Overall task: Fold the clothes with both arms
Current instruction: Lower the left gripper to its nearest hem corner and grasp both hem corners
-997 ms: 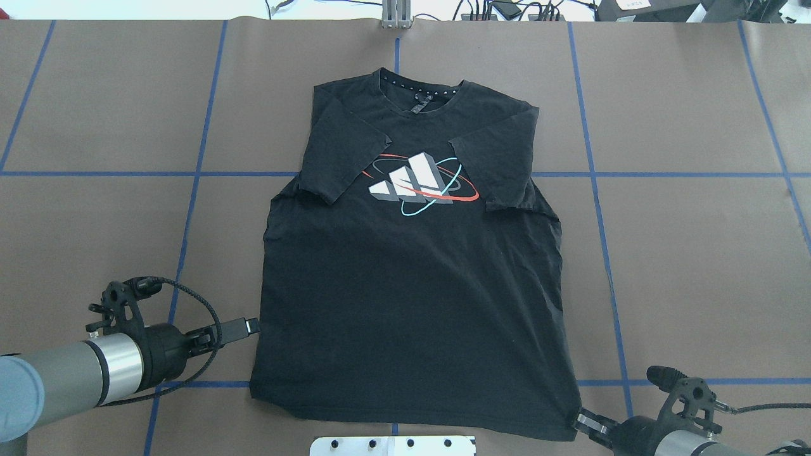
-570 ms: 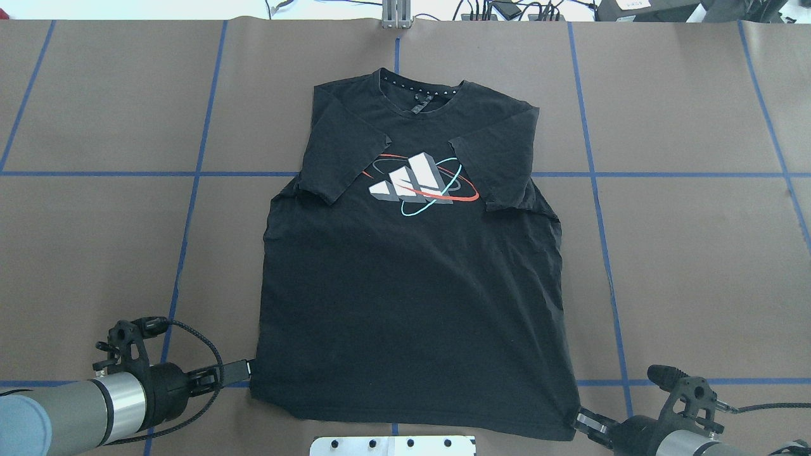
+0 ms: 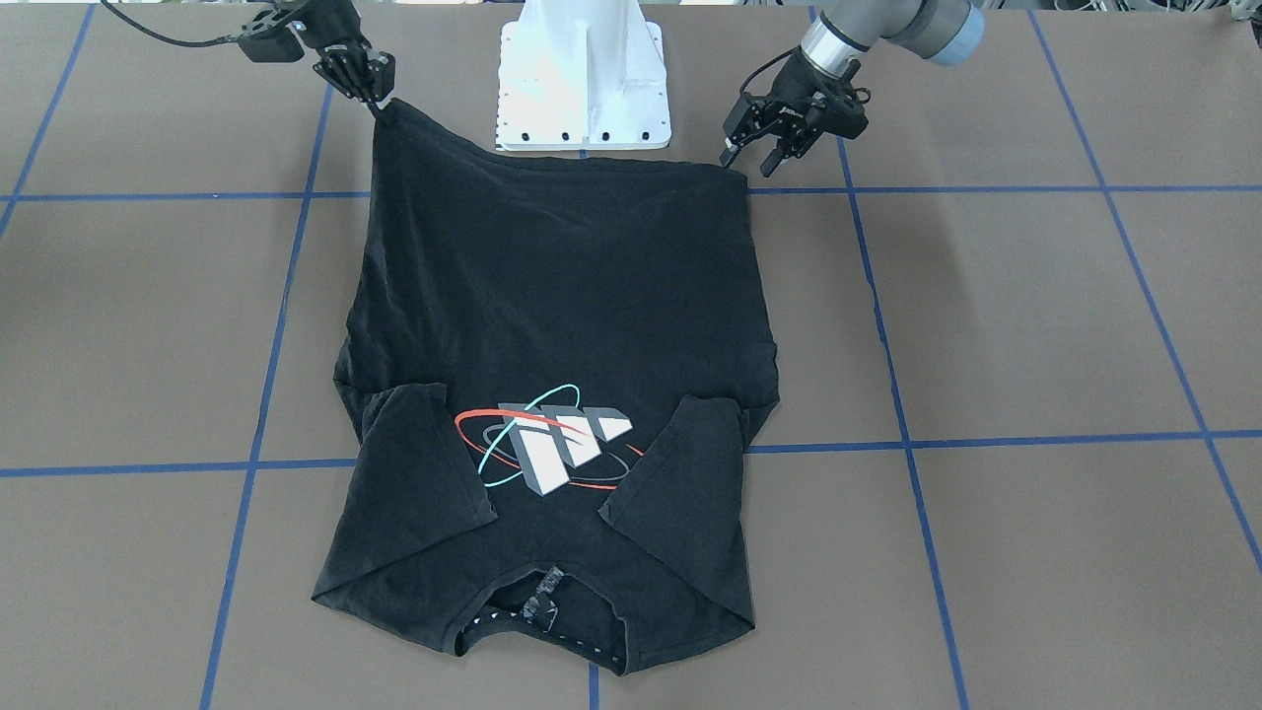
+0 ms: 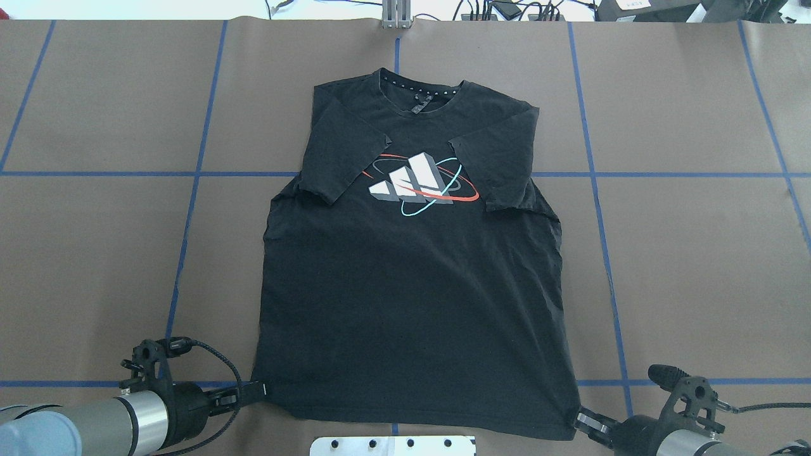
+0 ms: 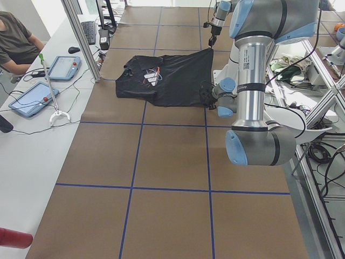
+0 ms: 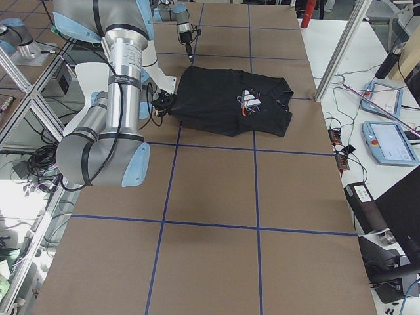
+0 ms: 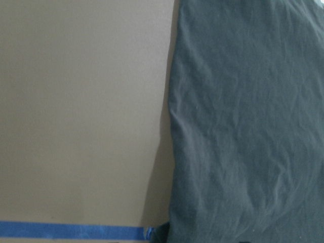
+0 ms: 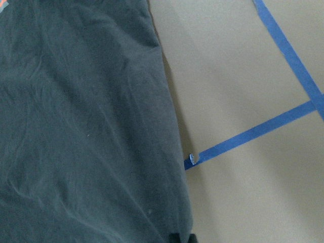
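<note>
The black T-shirt [image 4: 405, 304] lies flat and face up on the brown table, collar at the far side, both sleeves folded in beside its grey-white logo [image 4: 415, 183]. My left gripper [image 4: 258, 390] is low at the hem's left corner; in the front-facing view the left gripper [image 3: 751, 156] stands open, fingers spread just beside that corner. My right gripper [image 4: 580, 420] is at the hem's right corner. The front-facing view shows the right gripper [image 3: 378, 99] shut on that corner, which is drawn up into a point. The wrist views show shirt fabric [image 7: 243, 121] and its edge [image 8: 91, 126], with bare table and blue tape beside it.
The white pedestal base plate [image 3: 582, 69] sits close behind the hem, between the two arms. Blue tape lines [image 4: 190, 190] grid the brown table. A metal post [image 4: 396, 16] stands at the far edge. A person [image 5: 16, 38] sits at a side desk with tablets [image 5: 29, 100].
My left gripper has moved along the shirt's left side toward the robot, down to the hem corner. The right gripper and the shirt have stayed put.
</note>
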### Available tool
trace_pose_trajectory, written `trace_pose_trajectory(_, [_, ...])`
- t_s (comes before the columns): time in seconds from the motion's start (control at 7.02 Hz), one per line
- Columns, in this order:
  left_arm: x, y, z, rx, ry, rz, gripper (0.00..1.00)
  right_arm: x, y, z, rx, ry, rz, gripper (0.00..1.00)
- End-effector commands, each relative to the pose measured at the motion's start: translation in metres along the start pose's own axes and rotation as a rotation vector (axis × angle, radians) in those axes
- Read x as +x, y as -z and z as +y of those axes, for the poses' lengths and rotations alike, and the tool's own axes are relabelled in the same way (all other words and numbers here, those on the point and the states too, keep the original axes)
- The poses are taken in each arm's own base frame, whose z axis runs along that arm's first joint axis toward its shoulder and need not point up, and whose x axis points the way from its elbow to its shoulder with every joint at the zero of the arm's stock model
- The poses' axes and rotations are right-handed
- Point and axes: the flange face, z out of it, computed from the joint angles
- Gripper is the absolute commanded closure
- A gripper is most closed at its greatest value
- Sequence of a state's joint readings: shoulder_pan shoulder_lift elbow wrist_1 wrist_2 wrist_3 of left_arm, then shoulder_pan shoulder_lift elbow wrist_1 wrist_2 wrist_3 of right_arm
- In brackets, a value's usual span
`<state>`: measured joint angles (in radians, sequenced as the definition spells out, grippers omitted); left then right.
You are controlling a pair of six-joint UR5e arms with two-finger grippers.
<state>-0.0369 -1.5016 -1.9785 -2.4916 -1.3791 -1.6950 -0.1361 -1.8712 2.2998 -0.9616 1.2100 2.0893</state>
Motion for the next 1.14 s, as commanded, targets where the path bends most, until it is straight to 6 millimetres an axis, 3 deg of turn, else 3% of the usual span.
trace_pose_trajectory(0.0, [0.008, -0.010, 0.005, -0.004, -0.001, -0.002, 0.27, 0.000, 0.000, -0.001, 0.002, 0.000, 0.000, 1.00])
trace_pose_trajectory(0.14, [0.005, -0.010, 0.004, -0.004, -0.004, -0.008, 0.37, 0.000, 0.000, -0.001, 0.002, 0.000, 0.000, 1.00])
trace_pose_trajectory(0.28, [0.000, -0.011, 0.004, -0.002, -0.006, -0.018, 0.55, -0.003, 0.003, -0.001, -0.001, -0.003, -0.006, 1.00])
trace_pose_trajectory(0.57, [0.004, -0.008, 0.001, 0.001, -0.003, -0.011, 1.00, -0.004, 0.005, -0.001, -0.003, -0.004, -0.009, 1.00])
trace_pose_trajectory(1.0, [0.008, -0.002, 0.001, -0.003, -0.001, -0.001, 1.00, -0.007, 0.010, -0.001, -0.006, -0.008, -0.018, 1.00])
